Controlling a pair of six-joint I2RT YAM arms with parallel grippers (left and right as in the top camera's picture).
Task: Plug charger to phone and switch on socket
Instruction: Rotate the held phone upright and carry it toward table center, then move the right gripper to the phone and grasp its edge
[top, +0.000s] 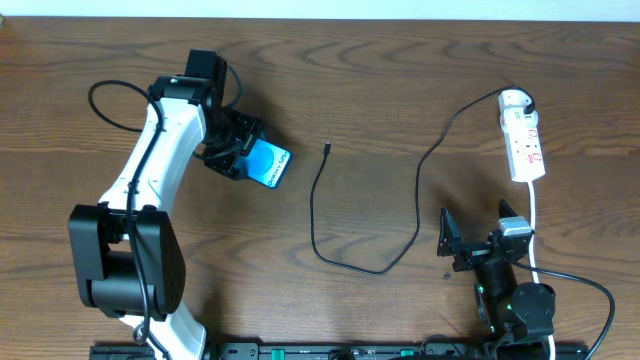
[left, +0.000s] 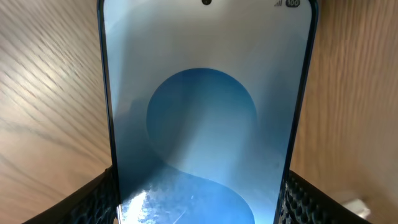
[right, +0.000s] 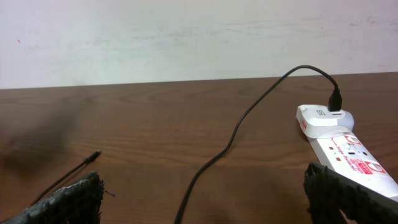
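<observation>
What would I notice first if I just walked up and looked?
The bright blue phone, clamped in the left gripper on the left side of the table. Then the thin black cable snaking across the middle to the white power strip on the right.

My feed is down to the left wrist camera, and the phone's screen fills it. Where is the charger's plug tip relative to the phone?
Observer: Overhead, the plug tip lies loose on the table. It is apart from the phone, on the right arm's side of it, and not plugged in.
Operator: Is the right claw free to fetch it?
Observer: Yes, it looks free. The right claw is open and empty near the table's front edge, short of the socket.
</observation>
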